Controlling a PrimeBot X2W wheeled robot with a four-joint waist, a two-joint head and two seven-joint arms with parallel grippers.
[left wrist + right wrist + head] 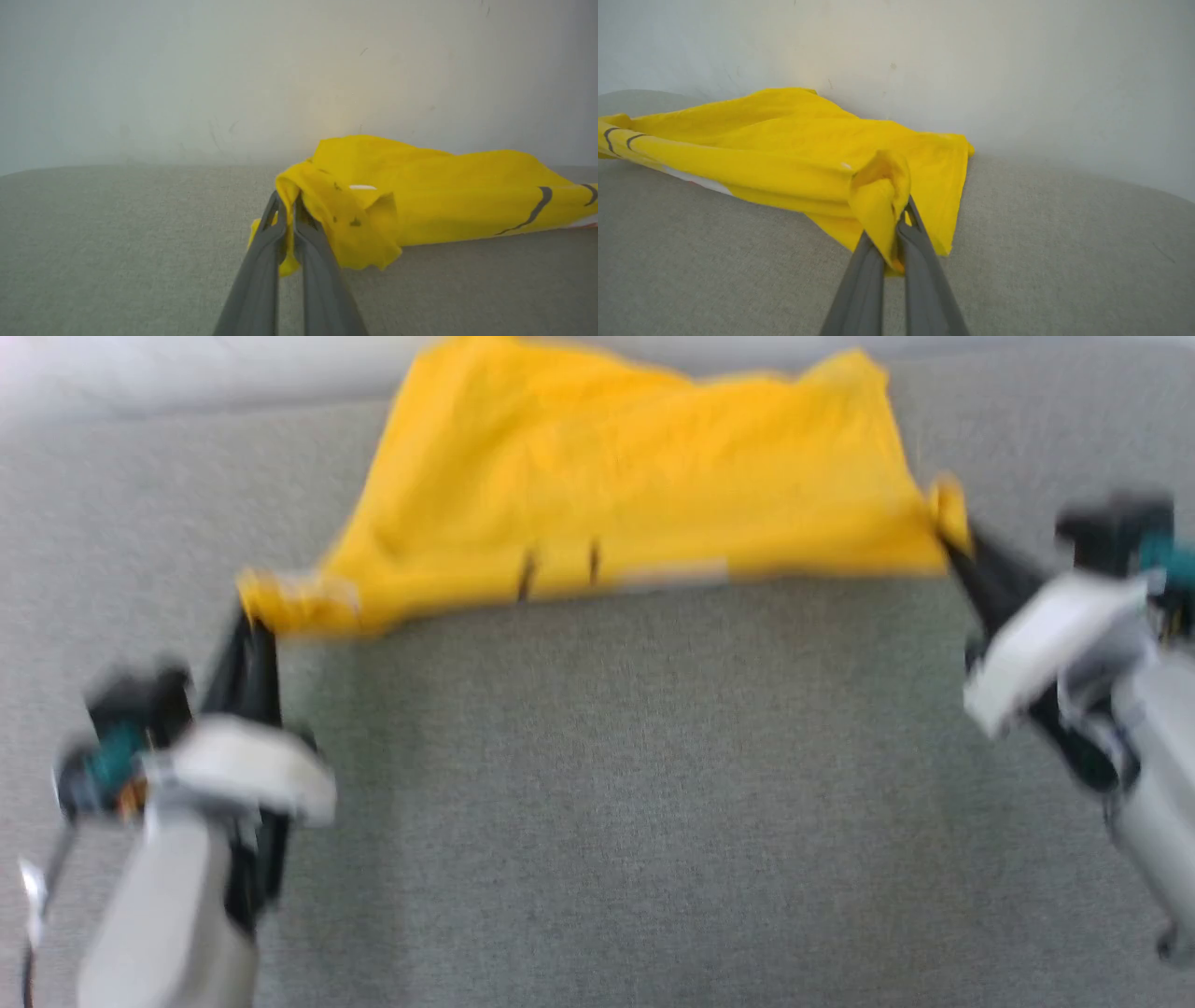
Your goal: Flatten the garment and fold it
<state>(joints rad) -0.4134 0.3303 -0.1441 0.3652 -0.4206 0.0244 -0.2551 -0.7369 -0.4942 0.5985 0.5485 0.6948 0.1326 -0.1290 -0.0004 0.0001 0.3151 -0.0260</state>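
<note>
Tension is applied along the near edge of the garment, which is held at its two near corners: the left claw is closed on a bunched yellow corner at one end, and the right claw is closed on the corner at the other. These corners appear to be lifted a little off the grey cloth-covered counter, while the far part of the shirt lies on it, close to the pale wall. Such a wide, two-point hold is judged to serve flattening: with the edge stretched straight between the claws, wrinkles can be drawn out before the cloth is laid down. Thin black lines of the print are seen at the near edge, which appears rolled, so the shirt is taken to be not yet fully spread.
</note>
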